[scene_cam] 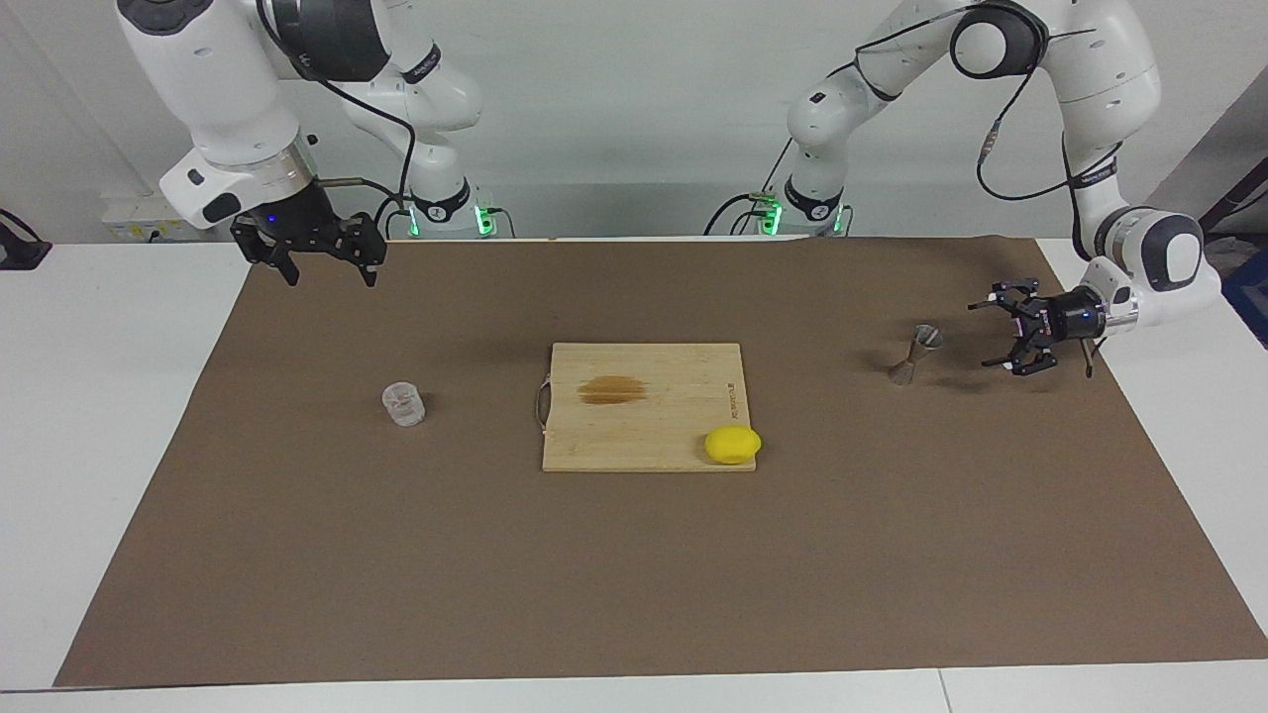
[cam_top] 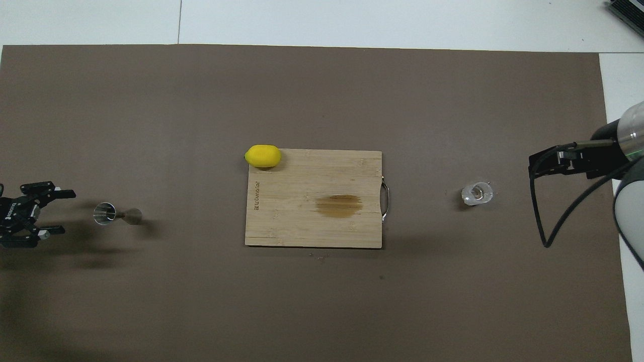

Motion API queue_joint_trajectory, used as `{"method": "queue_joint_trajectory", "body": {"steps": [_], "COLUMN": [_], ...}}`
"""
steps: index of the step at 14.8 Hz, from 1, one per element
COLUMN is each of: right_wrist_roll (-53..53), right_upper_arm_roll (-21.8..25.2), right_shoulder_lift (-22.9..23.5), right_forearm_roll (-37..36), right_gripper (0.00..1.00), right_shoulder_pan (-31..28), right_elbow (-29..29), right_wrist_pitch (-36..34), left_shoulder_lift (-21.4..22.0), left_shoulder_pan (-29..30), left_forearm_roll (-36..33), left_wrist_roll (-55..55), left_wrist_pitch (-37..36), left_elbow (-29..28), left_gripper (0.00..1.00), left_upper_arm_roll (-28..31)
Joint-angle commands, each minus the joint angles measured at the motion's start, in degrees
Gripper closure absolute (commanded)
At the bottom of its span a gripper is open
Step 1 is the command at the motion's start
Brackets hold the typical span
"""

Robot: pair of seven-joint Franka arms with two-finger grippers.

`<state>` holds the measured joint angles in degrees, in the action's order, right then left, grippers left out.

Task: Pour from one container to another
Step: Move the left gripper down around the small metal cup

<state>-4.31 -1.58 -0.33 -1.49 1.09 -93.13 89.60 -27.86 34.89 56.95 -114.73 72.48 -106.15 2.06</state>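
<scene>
The glass tumbler [scene_cam: 403, 404] stands on the brown mat [scene_cam: 634, 574] toward the right arm's end of the worktop, apart from the bamboo cutting board [scene_cam: 644, 406] carrying a lemon [scene_cam: 733, 445]; the metal jigger [scene_cam: 914, 355] stands toward the left arm's end; the left gripper [scene_cam: 1003, 335] hangs open just beside it; the right gripper [scene_cam: 327, 268] waits open, raised, empty.

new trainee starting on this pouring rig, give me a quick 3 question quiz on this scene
1. True or false: the left gripper already holds the jigger.
2. Which thing lies on the cutting board? A) glass tumbler B) lemon C) jigger
3. Fill in: the right gripper hangs open above the brown mat, and the ____ stands nearer its end of the table.

Key
1. False; it is open beside the jigger, apart from it.
2. B, the lemon, at a corner.
3. glass tumbler
</scene>
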Motion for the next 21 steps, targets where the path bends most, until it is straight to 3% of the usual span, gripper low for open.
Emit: {"method": "queue_joint_trajectory", "body": {"steps": [1,4,21], "right_wrist_roll": [0.9,0.9,0.9], "right_upper_arm_roll": [-0.2,-0.2,-0.2], "right_shoulder_lift": [-1.2,-1.2,-1.3], "right_forearm_roll": [0.9,0.9,0.9], "right_gripper": [0.0,0.0,0.0], "right_shoulder_pan": [-0.7,-0.7,-0.7], "right_elbow": [-1.3,-1.3,-1.3], "right_wrist_pitch": [0.2,0.1,0.2], "left_shoulder_lift": [1.0,1.0,1.5], "left_shoulder_pan": [-0.5,-1.1,-5.2], "left_forearm_roll": [1.5,1.8,5.6], "left_wrist_roll": [-9.1,-21.4,-22.2], "left_wrist_pitch": [0.2,1.2,1.6], "left_elbow": [-4.8,-5.2,-7.8], "left_gripper": [0.0,0.0,0.01], "left_upper_arm_roll": [0.0,0.0,0.0]}}
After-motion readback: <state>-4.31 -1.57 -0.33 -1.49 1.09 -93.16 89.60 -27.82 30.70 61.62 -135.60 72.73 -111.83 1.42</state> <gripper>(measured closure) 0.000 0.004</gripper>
